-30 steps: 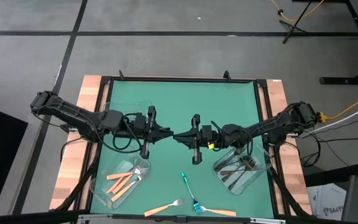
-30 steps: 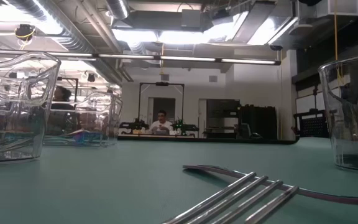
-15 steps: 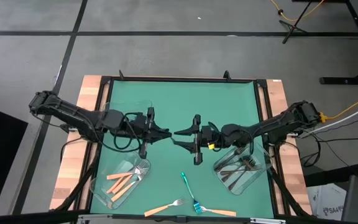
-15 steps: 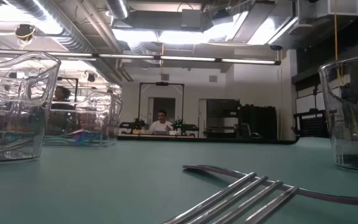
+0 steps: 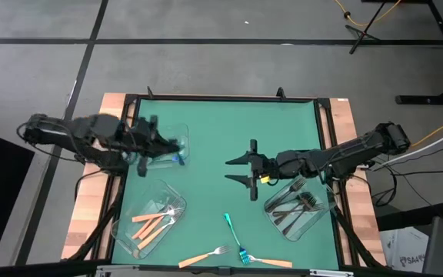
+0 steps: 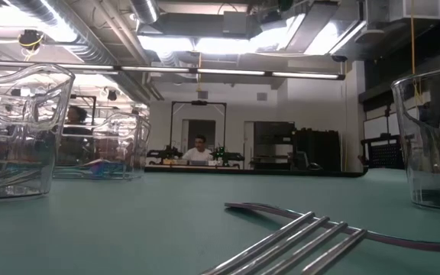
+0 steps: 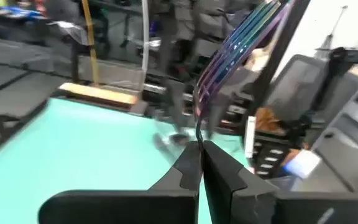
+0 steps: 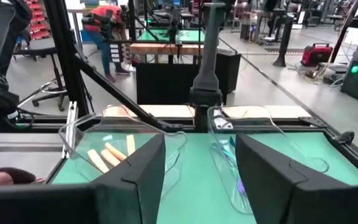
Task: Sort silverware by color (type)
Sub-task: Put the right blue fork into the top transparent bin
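High view first: my left end effector (image 5: 177,146) sits over the clear tray (image 5: 181,132) at the far-left part of the worktop (image 5: 221,127), pinched tight on a shiny blue-teal fork (image 7: 238,46) whose tines stand up and away from the fingertips in the left wrist view. The tray lies directly beneath and just ahead of that end effector, so I judge the coming move to be a simple release.

Moving rightward, my right end effector (image 5: 237,169) hangs near mid-worktop, spread wide and holding nothing. The loose blue-teal fork (image 5: 234,237) lies nearer the front edge than that end effector, well apart from it, its long axis running slantwise from front to back (tines at the front end). An orange fork (image 5: 204,257) lies just beside it. The right arm is clearly the nearer one to both. Beside it on the outer side is the tray of dark forks (image 5: 294,206).
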You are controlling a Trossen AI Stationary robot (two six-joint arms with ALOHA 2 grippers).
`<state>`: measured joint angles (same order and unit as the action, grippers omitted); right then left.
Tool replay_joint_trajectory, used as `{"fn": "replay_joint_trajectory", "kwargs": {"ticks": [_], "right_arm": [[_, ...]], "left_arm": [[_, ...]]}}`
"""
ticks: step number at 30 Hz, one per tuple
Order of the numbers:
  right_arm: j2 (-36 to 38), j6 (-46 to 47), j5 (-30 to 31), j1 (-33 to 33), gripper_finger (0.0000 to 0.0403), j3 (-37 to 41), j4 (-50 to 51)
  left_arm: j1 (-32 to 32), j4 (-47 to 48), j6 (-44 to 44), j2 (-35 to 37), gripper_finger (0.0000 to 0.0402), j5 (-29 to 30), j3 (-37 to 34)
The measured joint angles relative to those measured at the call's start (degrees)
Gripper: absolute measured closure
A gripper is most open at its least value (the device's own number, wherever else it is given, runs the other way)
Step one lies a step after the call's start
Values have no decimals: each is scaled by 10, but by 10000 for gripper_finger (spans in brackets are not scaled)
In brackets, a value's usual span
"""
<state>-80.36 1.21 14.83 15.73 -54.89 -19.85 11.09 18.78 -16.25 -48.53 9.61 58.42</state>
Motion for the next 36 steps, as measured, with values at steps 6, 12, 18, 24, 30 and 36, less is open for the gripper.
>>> {"fn": "replay_joint_trajectory", "kwargs": {"ticks": [6,12,18,24,30,36], "right_arm": [[-4,0,1,0,216,0,13],[-4,0,1,0,216,0,10],[-4,1,1,0,216,0,8],[-4,29,1,0,216,0,9],[-4,32,1,0,216,0,10],[-4,32,1,0,216,0,19]], "left_arm": [[-73,252,3,22,401,8,92],[-144,447,3,22,401,38,118],[-191,537,3,17,401,49,67],[-223,534,18,11,401,49,-17],[-242,468,33,0,401,44,-117],[-262,387,64,-36,401,13,-165]]}}
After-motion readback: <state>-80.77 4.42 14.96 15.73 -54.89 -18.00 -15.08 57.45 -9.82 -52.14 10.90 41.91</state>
